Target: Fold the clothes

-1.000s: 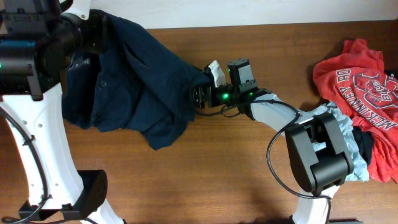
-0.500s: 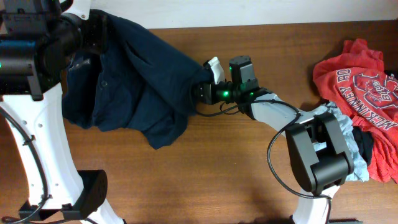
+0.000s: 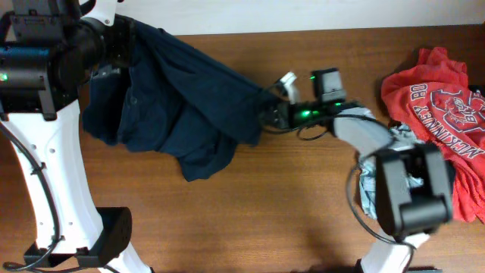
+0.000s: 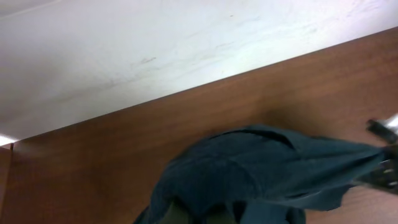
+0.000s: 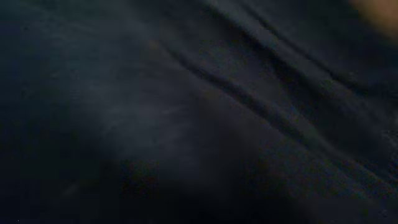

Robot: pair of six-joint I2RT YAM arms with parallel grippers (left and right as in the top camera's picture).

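The clothes (image 3: pixel 182 106), one dark navy garment, hang stretched across the upper left of the overhead frame. One end is drawn up to the left arm (image 3: pixel 45 68) in the top left corner. The other end is pulled out to a point near the frame's centre. The lower folds sag onto the table (image 3: pixel 265 220).

The right end effector (image 3: pixel 271 114) is pressed together on that pointed corner, pinching a small bite of fabric. Its wrist view shows nothing but dark, creased cloth close to the lens. The left end effector's fingers are hidden under its own arm and the cloth. It is pressed together too, and since the fabric bunches at the bottom of the left wrist view, it looks to be pinching the other end.

The step in hand appears to be spreading the garment out between two grips so it can be laid flat. To do it well, both pinches should stay firm while the arms draw apart evenly until the span between them has no slack. The span should then come down together, so the sagging lower part lands smooth rather than doubled under.

The right bite looks thin, so a hard or sudden tug may slip it off. The path should stay well apart from the red shirt (image 3: pixel 436 95) at the right edge.
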